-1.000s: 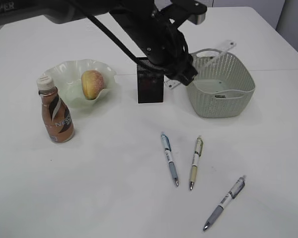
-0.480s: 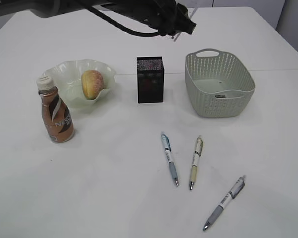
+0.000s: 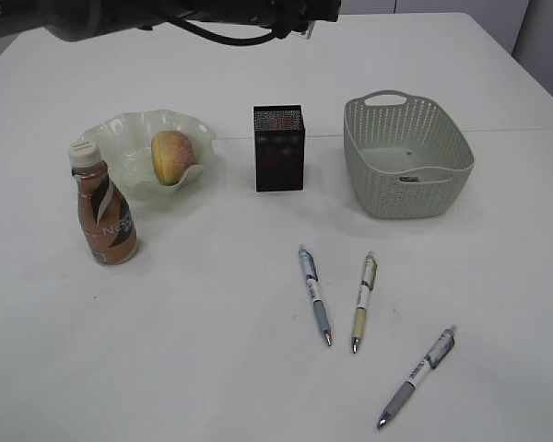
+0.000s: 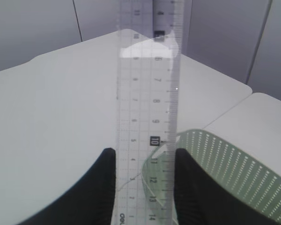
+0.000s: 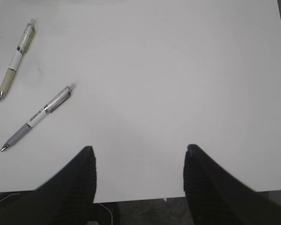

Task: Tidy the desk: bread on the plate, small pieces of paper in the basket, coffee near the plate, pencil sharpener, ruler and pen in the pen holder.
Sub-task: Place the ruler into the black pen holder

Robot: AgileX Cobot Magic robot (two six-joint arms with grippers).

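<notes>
My left gripper point(image 4: 145, 152) is shut on a clear ruler point(image 4: 147, 93) that sticks out straight ahead, held high above the table. In the exterior view only the left arm point(image 3: 212, 14) shows, along the top edge. The black pen holder point(image 3: 278, 147) stands mid-table. Three pens point(image 3: 314, 295), point(image 3: 364, 300), point(image 3: 417, 376) lie in front. Bread point(image 3: 171, 156) sits on the green plate point(image 3: 120, 170), with the coffee bottle point(image 3: 103, 207) beside it. My right gripper point(image 5: 139, 150) is open and empty over the table's front edge, with two pens point(image 5: 15, 58), point(image 5: 37, 117) to its left.
The pale green basket point(image 3: 410, 198) stands right of the pen holder; its rim also shows in the left wrist view point(image 4: 234, 164), low on the right. A second table adjoins at the back right.
The left arm has risen from between the pen holder and the basket to the top edge of the exterior view, taking the ruler with it. Nothing on the table has moved.
</notes>
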